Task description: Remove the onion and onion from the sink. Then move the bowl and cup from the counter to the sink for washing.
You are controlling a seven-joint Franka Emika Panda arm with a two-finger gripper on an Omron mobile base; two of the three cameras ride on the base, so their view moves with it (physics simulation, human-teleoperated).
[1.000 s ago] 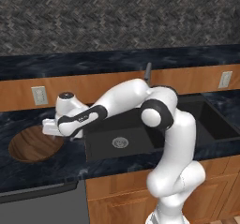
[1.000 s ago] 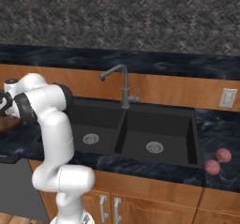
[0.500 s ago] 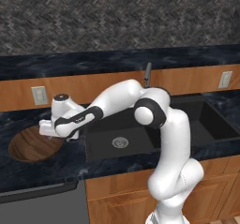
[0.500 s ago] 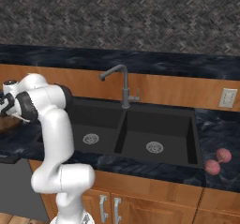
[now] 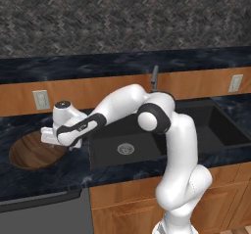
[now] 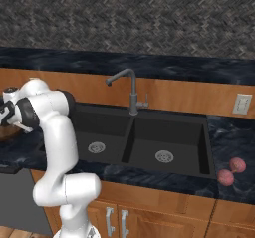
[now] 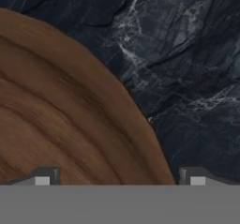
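Note:
The wooden bowl (image 5: 29,153) lies on the dark counter left of the black sink (image 5: 206,125). My gripper (image 5: 50,137) hangs just over the bowl's right rim, open. In the hand view its fingertips (image 7: 45,176) stand wide apart, one over the bowl (image 7: 56,110) and one over the counter, with the rim running between them. Seen from the right, the gripper (image 6: 6,116) is at the far left edge, above a sliver of the bowl (image 6: 5,132). Two pinkish onions (image 6: 237,165) (image 6: 225,177) rest on the counter right of the sink (image 6: 114,125). The cup is out of view.
A grey gooseneck faucet (image 6: 130,90) stands behind the divider between the two basins. Both basins hold nothing but their drains (image 6: 164,156). Wall outlets (image 5: 40,99) (image 5: 236,82) sit on the wooden backsplash. An appliance front (image 5: 39,213) lies below the counter under the bowl.
My hand has moved slightly left and down toward the bowl's right rim. The jaws have stayed open. Bowl and onions have not moved.

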